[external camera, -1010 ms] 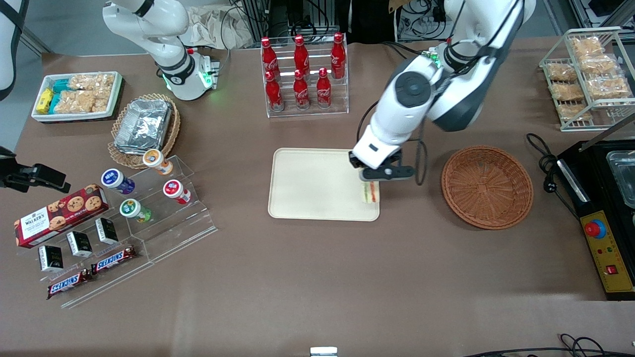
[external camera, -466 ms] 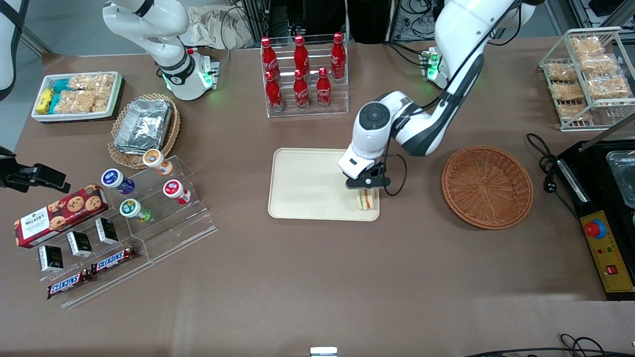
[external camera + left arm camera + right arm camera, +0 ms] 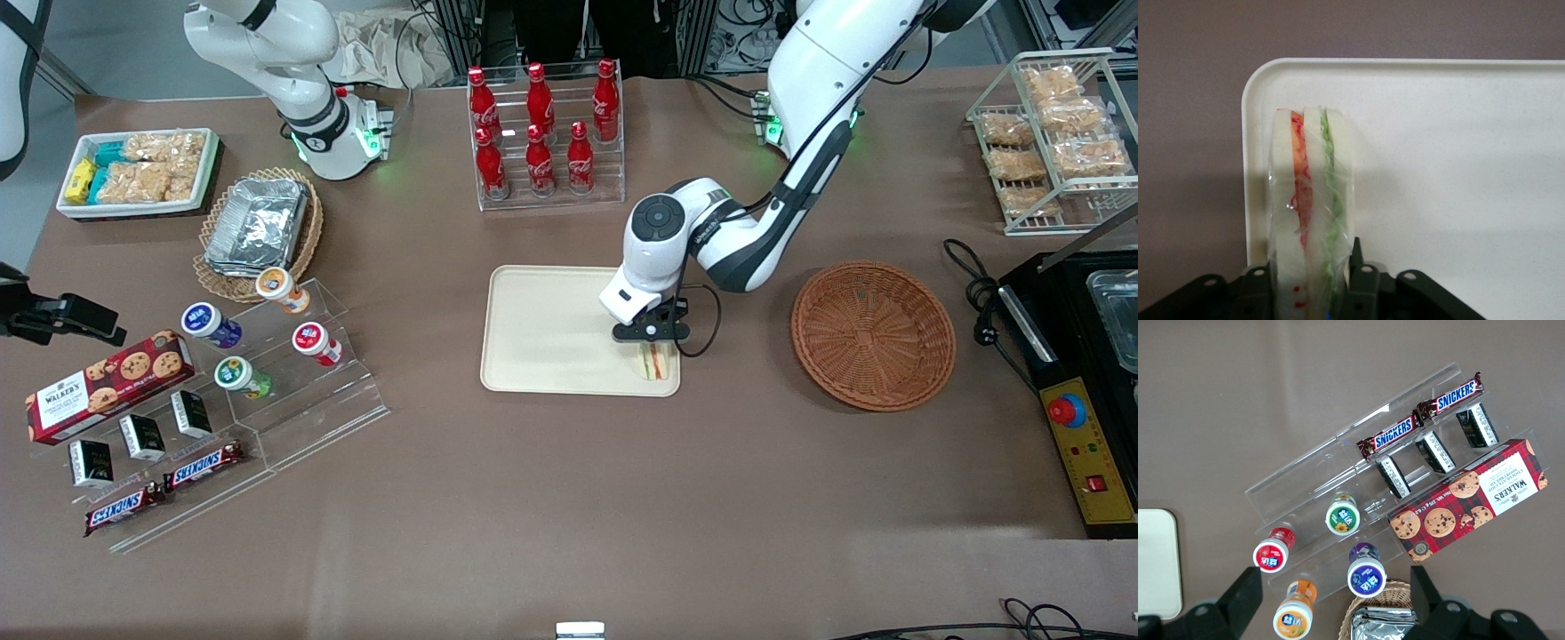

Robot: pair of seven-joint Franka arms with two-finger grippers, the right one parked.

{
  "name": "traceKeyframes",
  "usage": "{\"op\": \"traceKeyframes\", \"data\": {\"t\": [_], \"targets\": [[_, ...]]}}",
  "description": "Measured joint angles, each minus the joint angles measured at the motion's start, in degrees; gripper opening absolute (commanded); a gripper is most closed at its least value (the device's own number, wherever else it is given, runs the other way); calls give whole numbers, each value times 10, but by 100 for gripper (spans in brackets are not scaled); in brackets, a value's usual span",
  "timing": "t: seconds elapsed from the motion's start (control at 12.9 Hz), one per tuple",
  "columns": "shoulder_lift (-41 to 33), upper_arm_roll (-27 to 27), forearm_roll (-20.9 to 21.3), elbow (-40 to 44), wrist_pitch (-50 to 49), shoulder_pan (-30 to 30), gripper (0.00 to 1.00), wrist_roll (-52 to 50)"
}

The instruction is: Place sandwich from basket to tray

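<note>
The sandwich, wrapped in clear film with white bread and red and green filling, stands on its edge in the corner of the cream tray nearest the front camera and the basket. My left gripper hangs low over that corner, opening around the sandwich, one dark finger beside each bread face. The round reddish-brown basket lies beside the tray toward the working arm's end and holds nothing.
A rack of red cola bottles stands farther from the front camera than the tray. An acrylic stand with small jars, snack bars and a biscuit box sits toward the parked arm's end. A black machine borders the basket.
The arm has come down and shifted slightly inward over the tray. The sandwich has dropped with the gripper from above the tray's edge onto its corner.
</note>
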Motion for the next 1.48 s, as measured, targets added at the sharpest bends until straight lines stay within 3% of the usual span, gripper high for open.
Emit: {"op": "traceKeyframes", "data": {"t": [0.31, 0.54, 0.93, 1.17, 1.32, 1.48], "targets": [[-2, 1, 9, 9, -3, 2, 100, -16], [-33, 1, 6, 51, -72, 4, 100, -22], [-115, 3, -78, 189, -275, 6, 100, -24], [-175, 7, -113, 231, -347, 47, 100, -10], [-220, 41, -144, 235, -389, 56, 100, 46], [-265, 101, -177, 236, -446, 56, 100, 168]]}}
